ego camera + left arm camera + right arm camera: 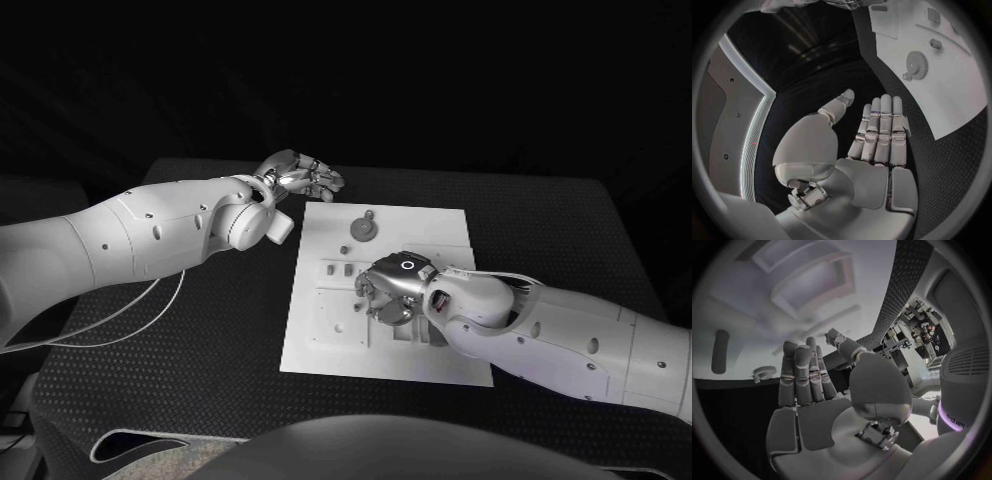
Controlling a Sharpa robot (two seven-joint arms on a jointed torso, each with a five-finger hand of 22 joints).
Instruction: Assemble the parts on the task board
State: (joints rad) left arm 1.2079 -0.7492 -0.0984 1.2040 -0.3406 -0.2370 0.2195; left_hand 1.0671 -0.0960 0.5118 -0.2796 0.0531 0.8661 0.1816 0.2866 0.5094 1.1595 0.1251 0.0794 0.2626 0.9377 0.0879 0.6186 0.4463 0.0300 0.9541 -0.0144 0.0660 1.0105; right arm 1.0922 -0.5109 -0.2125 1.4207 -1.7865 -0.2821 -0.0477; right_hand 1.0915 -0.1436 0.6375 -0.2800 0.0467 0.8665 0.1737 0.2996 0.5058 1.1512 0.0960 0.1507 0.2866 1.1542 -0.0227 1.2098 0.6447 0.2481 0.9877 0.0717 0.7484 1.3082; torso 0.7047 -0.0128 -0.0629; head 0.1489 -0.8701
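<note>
A black table (173, 330) carries the white task board (433, 225). The right hand (392, 292) hovers low over the board's middle, fingers bent and close together, holding nothing. Beyond its fingertips a gear-shaped part (366, 230) lies loose, so assembly looks barely begun. The left hand (296, 178) waits empty and partly curled off the board's far corner, with open tabletop around it.
</note>
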